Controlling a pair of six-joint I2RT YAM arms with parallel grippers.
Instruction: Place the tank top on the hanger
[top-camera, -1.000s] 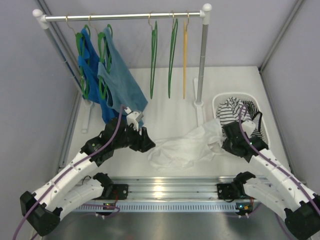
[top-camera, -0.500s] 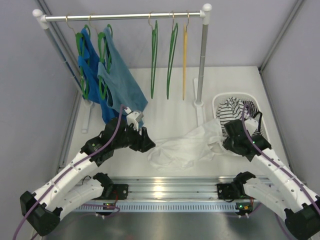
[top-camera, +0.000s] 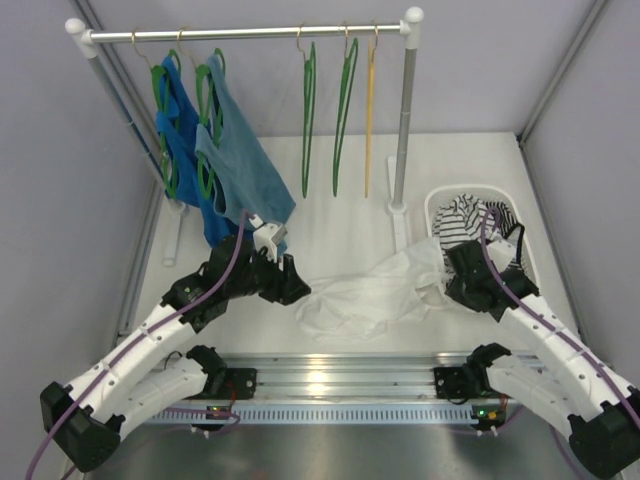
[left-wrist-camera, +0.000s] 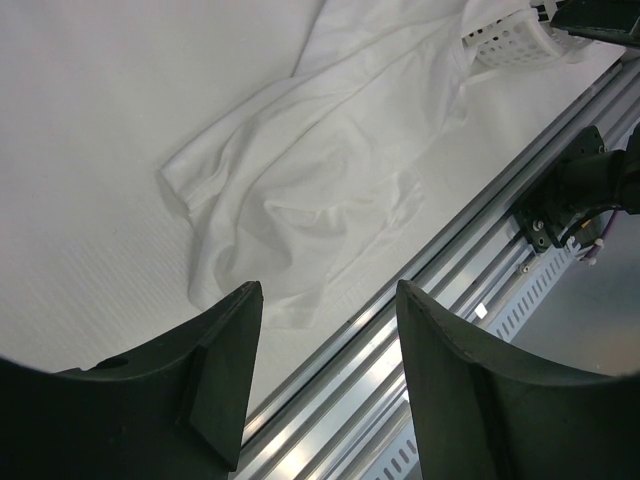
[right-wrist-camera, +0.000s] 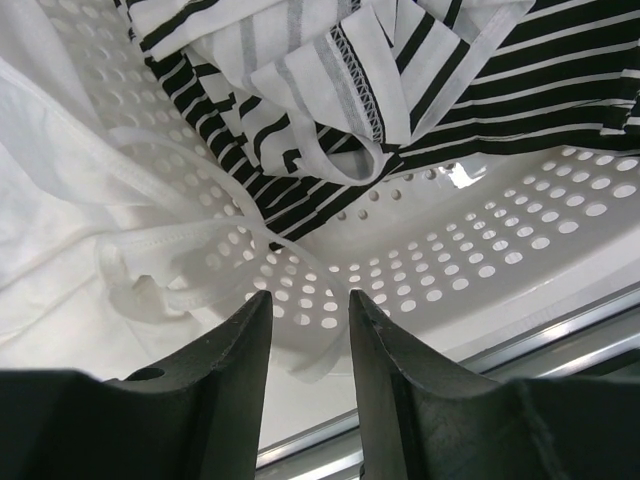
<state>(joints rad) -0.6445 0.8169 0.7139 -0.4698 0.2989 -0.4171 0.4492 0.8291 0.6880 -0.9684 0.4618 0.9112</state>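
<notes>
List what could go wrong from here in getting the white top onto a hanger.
1. A strap of the white top lies in the basket beside the striped garment; the right gripper, open above it, might pinch both.
2. The top lies crumpled; the open left gripper might grab doubled layers, closing the opening a hanger needs.
3. The free green hangers hang loose, so may swing when touched.

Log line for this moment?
left gripper: open, over edge of thin white tank top | right gripper: open, over white perforated plastic basket | green plastic hanger: hanging, empty
</notes>
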